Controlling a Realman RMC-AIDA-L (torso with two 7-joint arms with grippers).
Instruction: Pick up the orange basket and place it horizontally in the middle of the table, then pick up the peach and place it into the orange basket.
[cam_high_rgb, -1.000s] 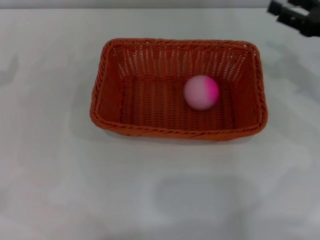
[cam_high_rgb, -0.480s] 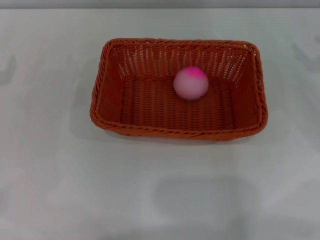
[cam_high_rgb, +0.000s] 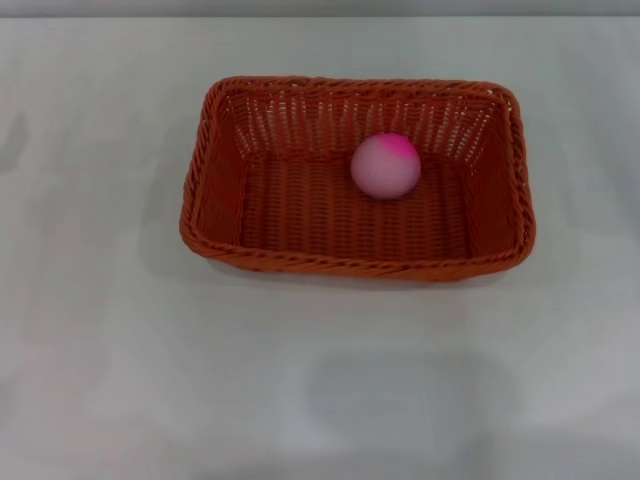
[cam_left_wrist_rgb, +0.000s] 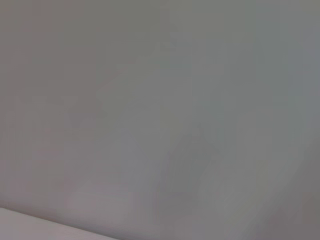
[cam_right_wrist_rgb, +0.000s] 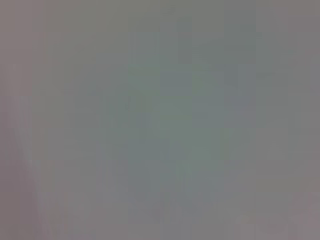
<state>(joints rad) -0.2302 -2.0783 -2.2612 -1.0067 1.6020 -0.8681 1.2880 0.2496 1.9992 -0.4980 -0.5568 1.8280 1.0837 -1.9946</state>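
1. Head view shows the orange-brown woven wicker-style basket (cam_high_rgb: 356, 180), rectangular with a braided rim and rounded corners, lying with its long side across the frame, in the upper middle of the picture.
2. It rests flat on the plain white smooth table (cam_high_rgb: 320, 380), which fills the rest of the frame.
3. Inside the basket, right of its centre and close to the far openwork wall, sits the small round pale pink peach (cam_high_rgb: 385, 165).
4. Its bright magenta patch faces up and toward the upper right of the fruit.
5. The peach rests on the basket's woven floor; whether it touches the far wall cannot be told.
6. No gripper or finger appears in the head view, so nothing holds or touches the peach or the basket.
7. Left wrist view and right wrist view show only a plain grey blur, so neither gripper's fingers can be seen.
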